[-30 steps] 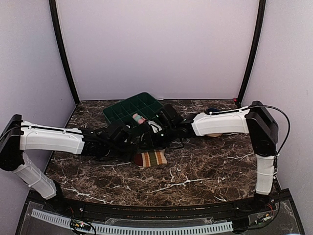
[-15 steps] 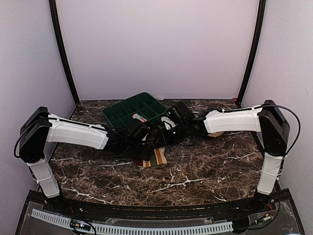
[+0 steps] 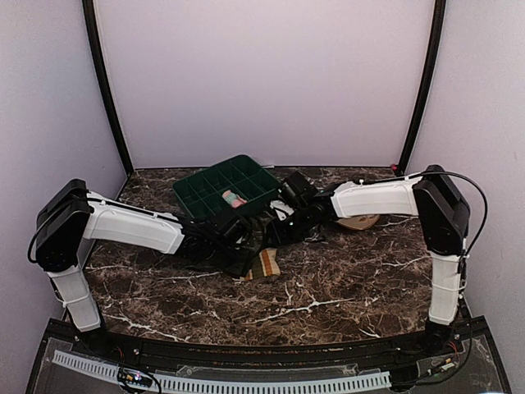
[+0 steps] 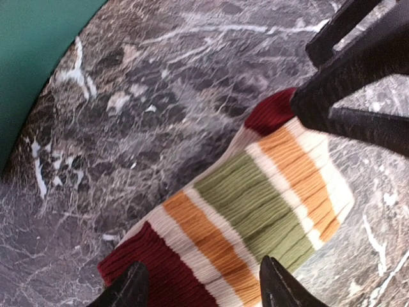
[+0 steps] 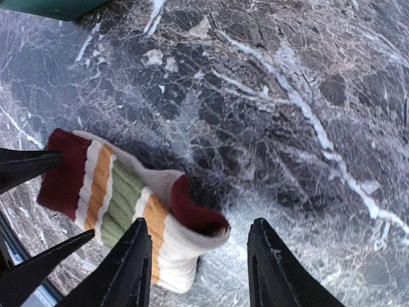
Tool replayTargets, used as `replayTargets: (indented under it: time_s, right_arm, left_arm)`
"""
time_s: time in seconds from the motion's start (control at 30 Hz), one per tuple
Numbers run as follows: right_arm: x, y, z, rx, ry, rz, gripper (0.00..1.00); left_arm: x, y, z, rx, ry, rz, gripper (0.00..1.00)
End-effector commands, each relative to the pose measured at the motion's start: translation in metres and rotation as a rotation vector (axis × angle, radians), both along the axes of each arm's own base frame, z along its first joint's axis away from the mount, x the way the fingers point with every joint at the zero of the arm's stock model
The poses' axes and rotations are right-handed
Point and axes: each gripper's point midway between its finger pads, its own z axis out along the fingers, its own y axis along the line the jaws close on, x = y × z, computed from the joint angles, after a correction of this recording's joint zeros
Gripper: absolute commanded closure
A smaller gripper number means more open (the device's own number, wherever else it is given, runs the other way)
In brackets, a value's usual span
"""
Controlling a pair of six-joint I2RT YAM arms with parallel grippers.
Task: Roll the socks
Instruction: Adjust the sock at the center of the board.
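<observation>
Left tool (image 4: 201, 284) straddles striped sock (image 4: 255, 204), jaws apart; green tray (image 3: 246, 172) holds pink sock (image 3: 233, 198).

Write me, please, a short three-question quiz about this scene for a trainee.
1. True or false: the maroon, orange and green striped fabric sock lies inside the dark green compartment tray.
2. What sits in one tray compartment? A) a pink and teal fabric bundle B) a spoon C) a blue cup
3. Is the left hand or the right hand shut on the sock?
Key: 1 false, it lies on the brown marble table; 2 A; 3 neither, both stand open.
</observation>
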Motion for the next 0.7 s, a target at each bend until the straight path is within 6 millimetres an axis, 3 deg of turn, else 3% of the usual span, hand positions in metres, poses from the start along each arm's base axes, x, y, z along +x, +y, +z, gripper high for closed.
replayTargets:
  time_s: [0.0, 0.33, 0.67]
  right_arm:
    - [0.01, 0.001, -0.002, -0.024, -0.01, 0.022, 0.53]
    - [0.022, 0.004, -0.01, -0.062, 0.003, 0.042, 0.55]
    - [0.013, 0.008, -0.015, -0.058, 0.052, 0.086, 0.58]
  left_arm:
    - [-0.01, 0.01, -0.01, 0.022, 0.031, 0.008, 0.38]
    - [-0.018, 0.019, -0.023, 0.035, 0.057, 0.018, 0.38]
    - [-0.018, 0.02, -0.026, 0.035, 0.055, 0.013, 0.38]
